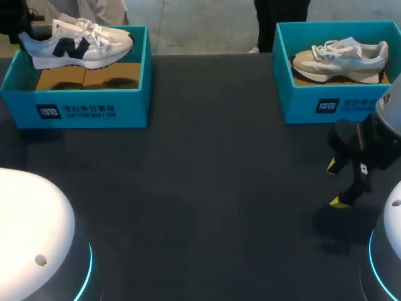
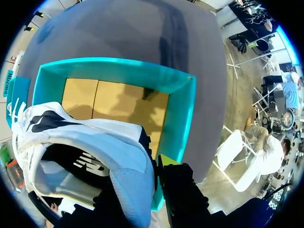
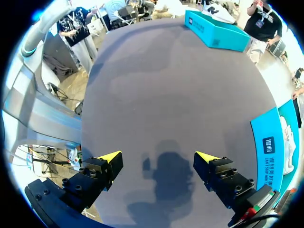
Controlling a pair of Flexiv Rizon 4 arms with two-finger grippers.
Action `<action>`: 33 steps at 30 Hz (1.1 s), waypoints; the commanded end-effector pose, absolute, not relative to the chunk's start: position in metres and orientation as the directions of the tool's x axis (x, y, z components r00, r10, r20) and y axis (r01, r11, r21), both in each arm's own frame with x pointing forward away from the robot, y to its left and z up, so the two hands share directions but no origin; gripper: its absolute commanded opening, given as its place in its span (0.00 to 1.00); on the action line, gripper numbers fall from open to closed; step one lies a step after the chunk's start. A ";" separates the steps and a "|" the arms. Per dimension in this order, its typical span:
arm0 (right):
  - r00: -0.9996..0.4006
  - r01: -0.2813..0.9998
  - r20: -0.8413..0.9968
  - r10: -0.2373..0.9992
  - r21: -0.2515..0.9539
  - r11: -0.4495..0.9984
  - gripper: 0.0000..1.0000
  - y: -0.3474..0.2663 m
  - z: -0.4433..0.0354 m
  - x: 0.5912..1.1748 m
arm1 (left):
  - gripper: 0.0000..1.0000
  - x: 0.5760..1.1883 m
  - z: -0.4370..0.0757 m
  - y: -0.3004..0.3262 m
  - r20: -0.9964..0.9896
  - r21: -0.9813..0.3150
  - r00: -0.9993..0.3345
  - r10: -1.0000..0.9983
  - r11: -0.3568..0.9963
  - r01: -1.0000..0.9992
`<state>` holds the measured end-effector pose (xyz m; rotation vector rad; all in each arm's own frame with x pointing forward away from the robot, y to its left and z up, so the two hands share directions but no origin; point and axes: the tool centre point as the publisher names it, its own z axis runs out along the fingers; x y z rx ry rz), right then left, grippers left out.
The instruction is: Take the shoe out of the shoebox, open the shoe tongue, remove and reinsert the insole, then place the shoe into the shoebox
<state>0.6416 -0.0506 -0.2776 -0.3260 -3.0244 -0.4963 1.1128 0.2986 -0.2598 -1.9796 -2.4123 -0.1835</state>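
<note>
- Nearest to me, two white rounded arm bases [image 1: 28, 232] with blue light rings fill the lower left and lower right corners of the head view.
- My right gripper [image 1: 336, 184] hangs over bare dark counter [image 1: 207, 188] at the lower right. Its two yellow tips are well apart with nothing between them. The right wrist view [image 3: 159, 156] shows the same, with only the gripper's shadow on the counter below it.
- I count two teal shoeboxes and two shoes, one shoe to each box.
- The right shoebox [image 1: 326, 103] stands at the upper right, beyond my right gripper. A beige shoe [image 1: 341, 59] with white laces lies inside on its sole, toe toward the left.
- The left shoebox [image 1: 88, 106] stands at the upper left. Its brown cardboard floor [image 1: 88, 76] shows under the white shoe [image 1: 81, 45], which sits raised about level with the box rim, toe pointing right.
- In the left wrist view my left gripper [image 2: 154, 166] is clamped on the heel end of the white shoe [image 2: 95, 142]. One yellow tip shows outside the collar, and the open box [image 2: 185, 118] lies ahead and below.
- The white shoe carries one dark letter logo on its side.
- Each box front bears a black square mark with white characters and dark print beside it; I do not read it off.
</note>
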 end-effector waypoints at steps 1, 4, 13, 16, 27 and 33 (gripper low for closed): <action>-0.976 0.218 0.091 0.199 0.308 0.926 1.00 -0.050 -0.278 0.641 | 0.00 1.110 -0.267 0.297 0.083 0.087 -0.192 0.978 0.185 0.979; -0.976 0.218 0.091 0.199 0.308 0.926 1.00 -0.050 -0.278 0.641 | 0.00 1.108 -0.274 0.296 0.087 0.082 -0.189 0.978 0.182 0.980; -0.976 0.218 0.091 0.199 0.308 0.926 1.00 -0.050 -0.278 0.641 | 0.00 1.096 -0.291 0.292 0.082 0.064 -0.163 0.983 0.158 0.985; -0.976 0.218 0.091 0.199 0.308 0.926 1.00 -0.050 -0.278 0.641 | 0.00 1.093 -0.293 0.293 0.083 0.064 -0.158 0.984 0.153 0.986; -0.976 0.218 0.091 0.199 0.308 0.926 1.00 -0.050 -0.278 0.641 | 0.00 1.080 -0.310 0.292 0.109 0.049 -0.145 0.983 0.140 0.989; -0.976 0.218 0.091 0.199 0.308 0.926 1.00 -0.050 -0.278 0.641 | 0.00 1.073 -0.320 0.293 0.128 0.033 -0.152 0.980 0.149 0.988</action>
